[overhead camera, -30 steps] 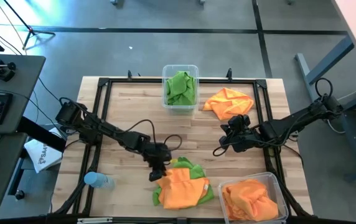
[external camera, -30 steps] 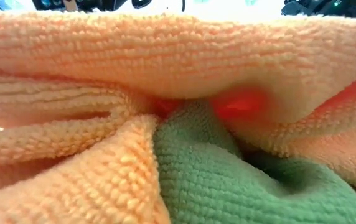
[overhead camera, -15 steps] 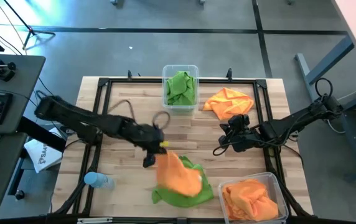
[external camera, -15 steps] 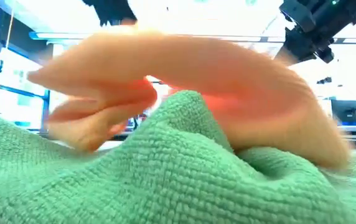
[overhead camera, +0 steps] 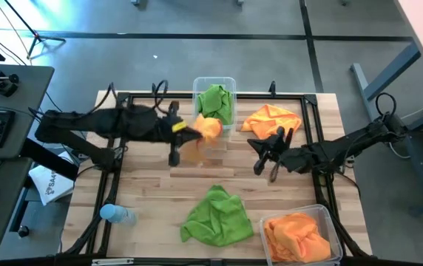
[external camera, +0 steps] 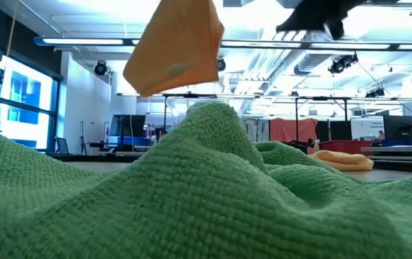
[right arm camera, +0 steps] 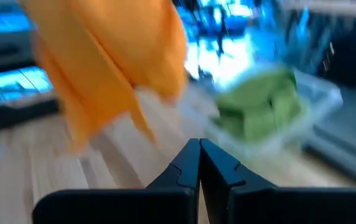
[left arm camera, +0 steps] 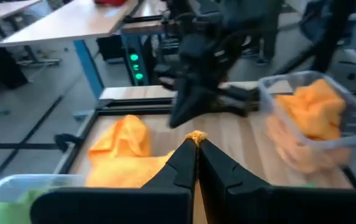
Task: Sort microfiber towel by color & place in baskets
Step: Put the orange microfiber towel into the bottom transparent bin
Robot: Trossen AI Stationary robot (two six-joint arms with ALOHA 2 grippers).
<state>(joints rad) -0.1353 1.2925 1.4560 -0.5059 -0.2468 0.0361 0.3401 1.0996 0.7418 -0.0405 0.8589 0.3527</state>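
Above the table's far middle, an orange towel (overhead camera: 208,128) hangs from the left gripper (overhead camera: 185,131), pinched shut on it, right beside the basket of green towels (overhead camera: 214,103); the orange basket (overhead camera: 301,234) lies well apart, nearer the right gripper (overhead camera: 268,157), closed and empty

the high view looks straight down on the whole surface (overhead camera: 152,159) from well above. the low view sits at surface height, pressed close to the green towel (external camera: 191,194) (the same cloth the high view shows near the front edge), and faces level into the room. the left wrist view looks past its own end effector (left arm camera: 195,144) toward the orange-filled basket (left arm camera: 302,124). the right wrist view looks past its end effector (right arm camera: 199,149) toward the green-filled basket (right arm camera: 271,112), also seen from above.
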